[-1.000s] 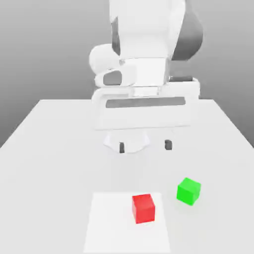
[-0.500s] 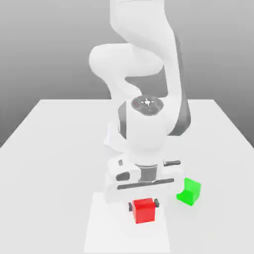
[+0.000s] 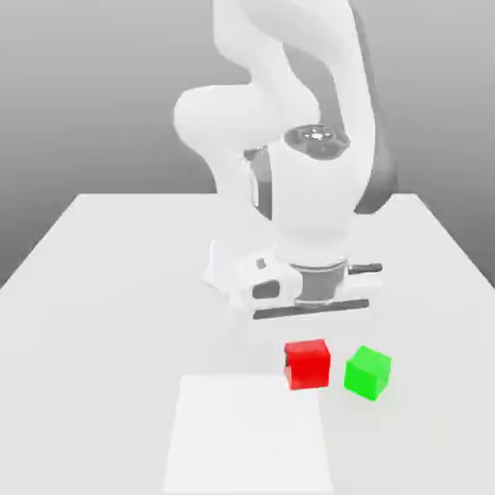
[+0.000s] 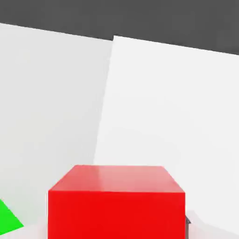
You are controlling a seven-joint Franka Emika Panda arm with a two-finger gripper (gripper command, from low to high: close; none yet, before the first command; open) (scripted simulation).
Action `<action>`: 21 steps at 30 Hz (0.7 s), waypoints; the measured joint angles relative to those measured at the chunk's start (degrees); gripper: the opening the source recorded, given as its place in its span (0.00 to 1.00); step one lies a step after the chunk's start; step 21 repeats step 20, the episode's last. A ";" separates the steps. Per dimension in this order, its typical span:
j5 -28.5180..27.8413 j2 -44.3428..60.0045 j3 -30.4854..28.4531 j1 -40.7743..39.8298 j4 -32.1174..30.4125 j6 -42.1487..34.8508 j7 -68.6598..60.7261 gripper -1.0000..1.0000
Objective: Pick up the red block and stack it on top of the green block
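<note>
The gripper (image 3: 308, 354) is closed on the red block (image 3: 308, 363) and carries it clear of the worktop (image 3: 116, 290). Compared with half a second ago, the hand has risen and shifted toward the exterior view's right; the red block has left the pale square patch (image 3: 249, 435) and now hangs just beside the green block (image 3: 367, 372), at the exterior view's left of it. The green block has not moved. In the hand view, the red block (image 4: 116, 205) sits close to the camera, with a corner of the green block (image 4: 8, 219) beside it.

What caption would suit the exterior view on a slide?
White robot arm carrying a red block just beside a green block above a white table.
</note>
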 joint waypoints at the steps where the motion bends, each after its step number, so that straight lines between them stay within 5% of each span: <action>1: 0.46 -0.87 0.54 0.97 -0.40 -0.40 2.70 0.00; 10: 2.19 -6.99 9.51 5.29 -3.82 -3.13 27.58 0.00; 17: -6.56 5.22 9.65 3.67 -3.54 8.51 35.41 0.00; 18: -7.60 6.42 9.23 3.92 -3.51 9.62 36.15 1.00; 21: -7.60 6.42 9.23 3.96 -3.51 9.62 36.15 1.00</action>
